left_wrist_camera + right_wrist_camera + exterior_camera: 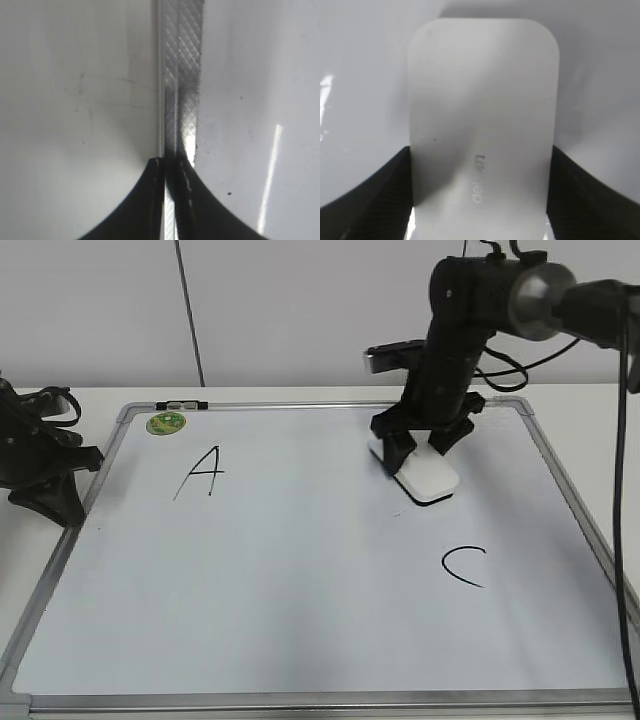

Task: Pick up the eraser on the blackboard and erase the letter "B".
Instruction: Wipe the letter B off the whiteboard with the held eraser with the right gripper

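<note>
We see the right claw (pixel 425 445) clamped on the eraser (pixel 428 478), flat on the blackboard (pixel 300 640). The left claw (pixel 62 490), fingers together, rests over the frame.

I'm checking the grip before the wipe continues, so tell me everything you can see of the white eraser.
The white rounded-rectangle eraser is a smooth, plastic-looking block with faint grey lettering on top. It lies flat on the white framed dry-erase board, right of centre, above the letter C. The right gripper is clamped on its long sides near the middle. No B is visible on the board.
</note>
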